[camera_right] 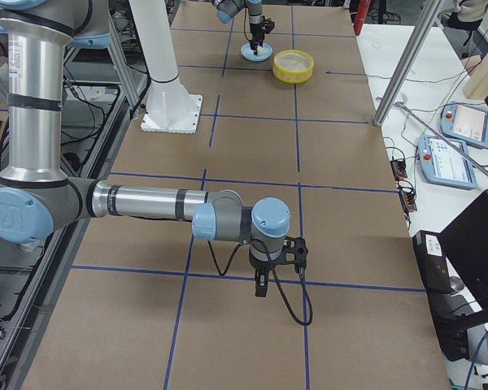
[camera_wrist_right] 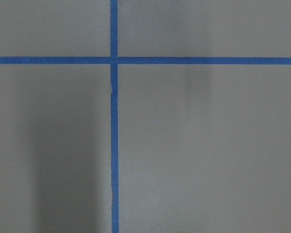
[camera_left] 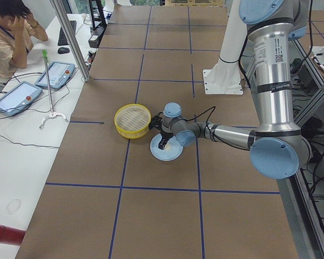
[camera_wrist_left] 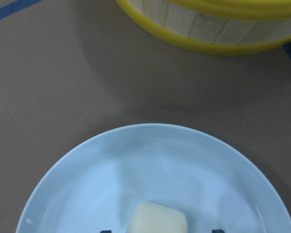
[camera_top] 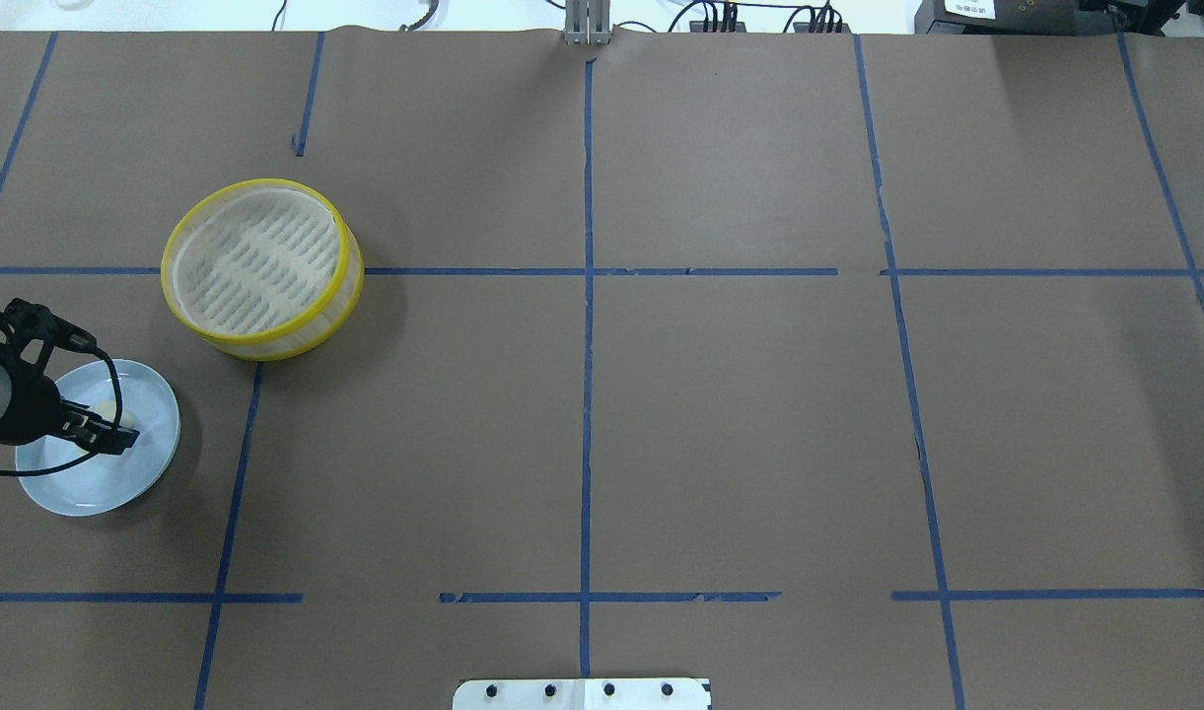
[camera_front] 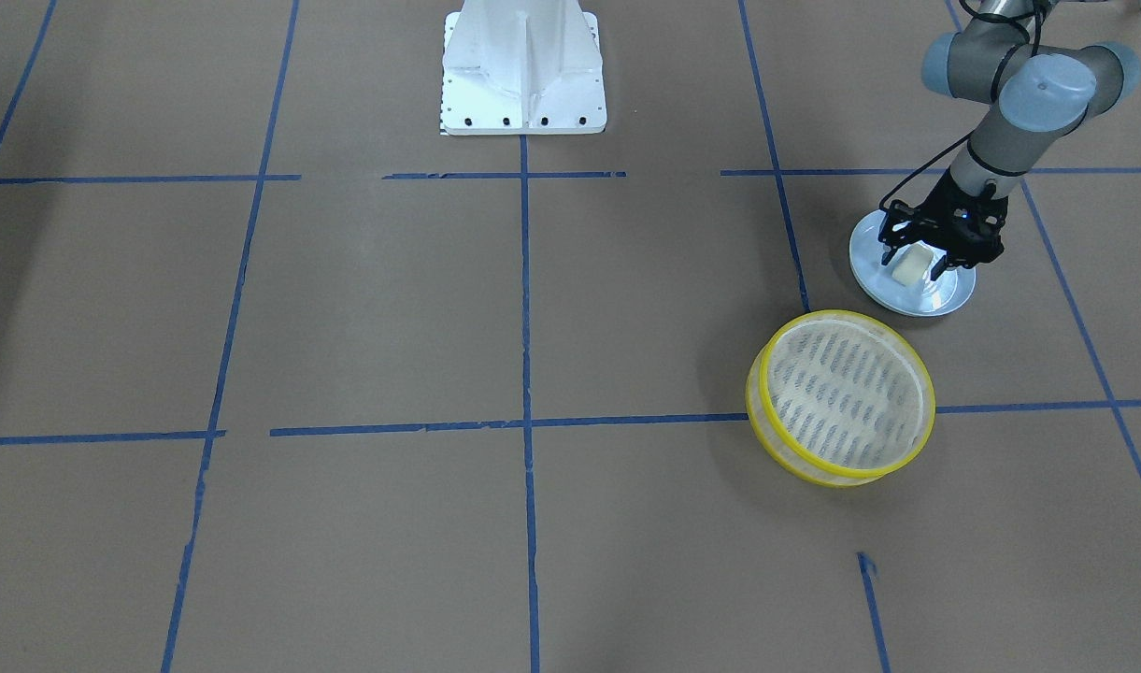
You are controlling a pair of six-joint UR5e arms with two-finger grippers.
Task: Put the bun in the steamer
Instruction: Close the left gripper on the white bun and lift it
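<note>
On the pale blue round plate (camera_front: pixel 906 299), near the yellow-rimmed round steamer basket (camera_front: pixel 846 316), sits the cream blocky bun (camera_front: pixel 906 271); the left tool (camera_front: pixel 912 265) is spread astride it. The right tool (camera_right: pixel 261 286) is spread wide.

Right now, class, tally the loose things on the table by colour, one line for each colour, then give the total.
Cream-white: 1, the bun
Pale blue: 1, the plate
Yellow-rimmed: 1, the steamer
Total: 3
</note>
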